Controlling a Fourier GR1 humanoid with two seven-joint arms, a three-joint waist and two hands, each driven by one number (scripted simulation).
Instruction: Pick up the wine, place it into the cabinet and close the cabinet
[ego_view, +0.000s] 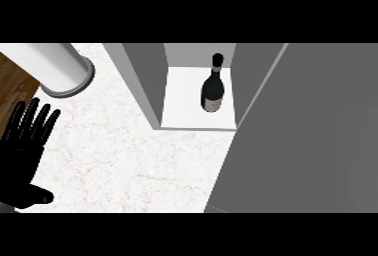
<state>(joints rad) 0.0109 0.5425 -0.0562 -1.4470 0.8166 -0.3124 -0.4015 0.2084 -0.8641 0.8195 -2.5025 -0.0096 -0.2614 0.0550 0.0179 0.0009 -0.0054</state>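
The counter (133, 165) is white marble with faint veining, filling the middle and lower left of the head view. At its far left corner a strip of brown wood (16, 80) shows, and beside it a white cylinder (63, 67) with a grey rim at its base stands upright on the counter.

The cabinet (144, 75) stands on the far part of the counter, grey-walled with a white floor. Its door (310, 135) is a broad grey panel that swings out toward the near right, covering the counter's right side; the cabinet is open.

The wine (212, 87) is already inside the cabinet, a dark bottle with a pale label near its base. It stands on the white floor, toward the right wall, its neck pointing up. Nothing touches it.

The left hand (22, 150) shows at the counter's left edge, black, fingers straight and spread apart, pointing away from the robot. It holds nothing and is well apart from the cabinet and the bottle.

The right hand shows nowhere in the view.
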